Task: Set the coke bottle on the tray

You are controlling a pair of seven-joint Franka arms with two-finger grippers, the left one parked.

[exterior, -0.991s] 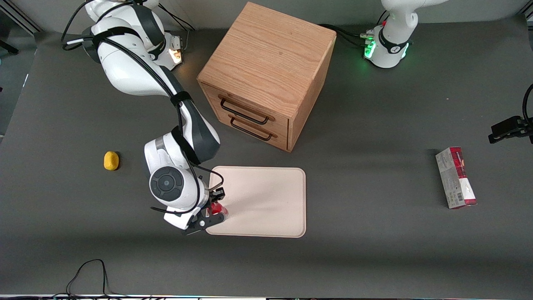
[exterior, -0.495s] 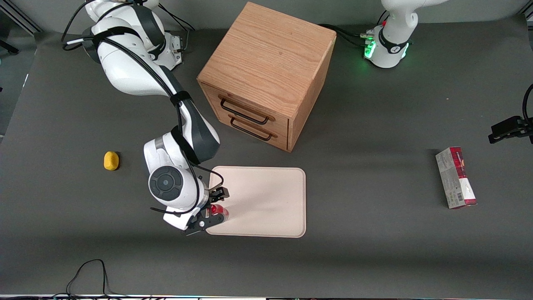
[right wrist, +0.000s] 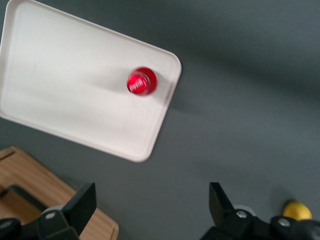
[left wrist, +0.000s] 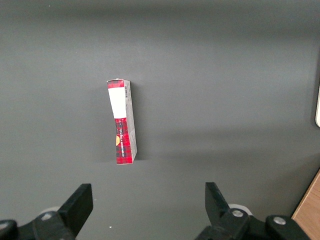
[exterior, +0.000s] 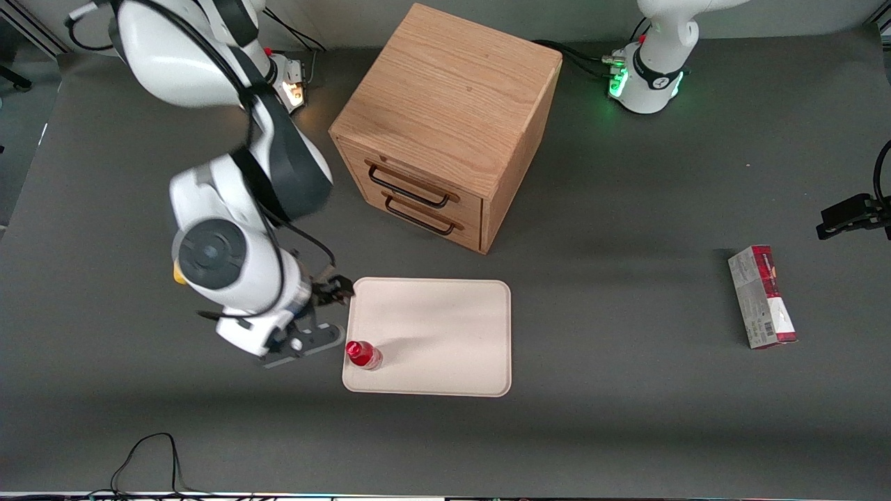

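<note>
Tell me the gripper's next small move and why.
Probably just retreat upward and away: the coke bottle already stands upright on the tray, near its corner, and the open gripper is off it, beside the tray toward the working arm's end.

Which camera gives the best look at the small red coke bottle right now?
The right wrist view: the small red coke bottle appears large, standing upright on the cream-white tray, with the open tool clear of it. The front view shows it smaller. The left wrist view misses it.
</note>
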